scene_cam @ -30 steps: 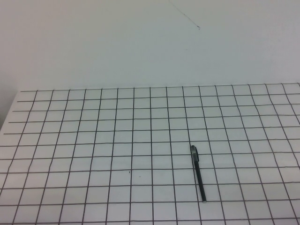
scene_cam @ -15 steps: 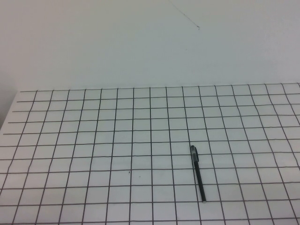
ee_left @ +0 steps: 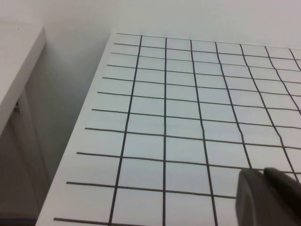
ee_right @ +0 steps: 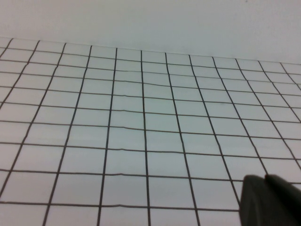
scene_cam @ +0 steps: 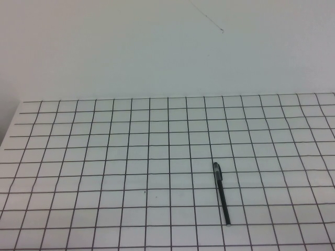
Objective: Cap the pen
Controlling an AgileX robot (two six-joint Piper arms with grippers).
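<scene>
The pen (scene_cam: 221, 193) is a thin black stick lying on the gridded table (scene_cam: 104, 157), right of centre and near the front, running near to far. Its far end (scene_cam: 216, 169) looks thicker than the rest. Neither arm shows in the high view. In the left wrist view my left gripper (ee_left: 265, 171) hovers over the table's left part, its dark fingers pressed together on nothing. In the right wrist view my right gripper (ee_right: 266, 178) is also shut and empty above the grid. Neither wrist view shows the pen.
The table's left edge (ee_left: 89, 117) drops off beside a white ledge (ee_left: 19, 70). A plain white wall (scene_cam: 167, 47) rises behind the table's far edge.
</scene>
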